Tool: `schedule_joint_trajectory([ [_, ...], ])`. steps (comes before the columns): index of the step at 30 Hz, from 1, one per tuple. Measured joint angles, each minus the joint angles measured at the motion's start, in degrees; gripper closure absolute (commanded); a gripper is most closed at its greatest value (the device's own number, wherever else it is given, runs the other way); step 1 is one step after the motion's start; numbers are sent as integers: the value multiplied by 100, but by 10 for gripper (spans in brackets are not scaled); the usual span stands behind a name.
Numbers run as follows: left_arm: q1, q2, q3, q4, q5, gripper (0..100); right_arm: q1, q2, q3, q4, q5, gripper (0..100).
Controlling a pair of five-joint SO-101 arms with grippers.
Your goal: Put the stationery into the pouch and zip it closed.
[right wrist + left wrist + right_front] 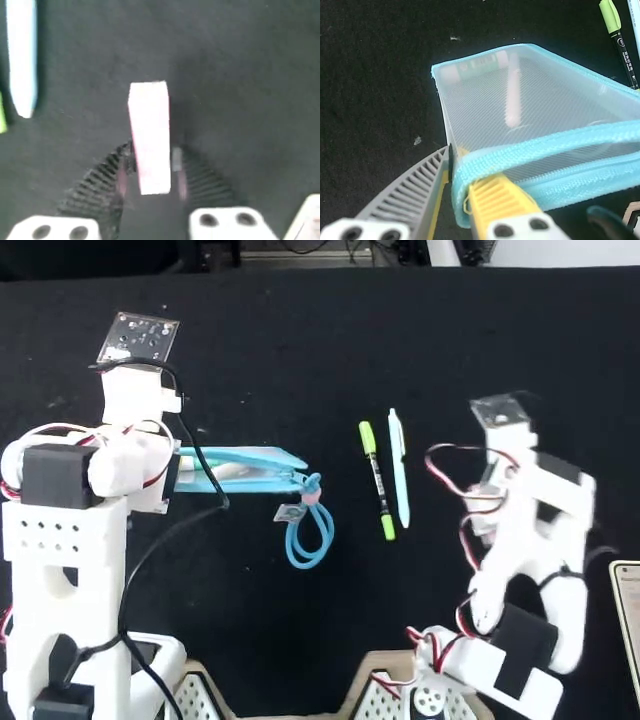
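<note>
Two pens lie side by side on the black surface (300,330) between my arms: a green marker (376,478) and a pale blue pen (399,465). My left gripper (452,165) is clamped on the zipper edge of the pouch (530,100) near my left arm. My right gripper (150,162) pinches a white block (148,110).

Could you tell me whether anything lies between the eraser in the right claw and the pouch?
Yes: the green highlighter and light-blue pen lie flat between the eraser and the pouch; lifted over them, it probably clears.
</note>
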Motion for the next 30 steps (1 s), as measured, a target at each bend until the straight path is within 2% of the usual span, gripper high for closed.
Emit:
schedule_joint_trajectory([
  [4, -141, 9, 9, 0, -18, 970, 545, 0, 0, 0, 387, 824],
  [9, -149, 9, 9, 0, -18, 970, 730, 0, -70, 0, 527, 825],
  [15, -167, 9, 9, 0, -18, 970, -123, 9, -132, 0, 686, 825],
  [21, -167, 9, 9, 0, -18, 970, -914, 9, -185, 0, 1618, 825],
  [25, -167, 9, 9, 0, -18, 970, -1152, 44, 105, -149, 2004, 828],
  [30, -167, 9, 9, 0, -18, 970, -1073, 615, 255, -765, 2057, 828],
])
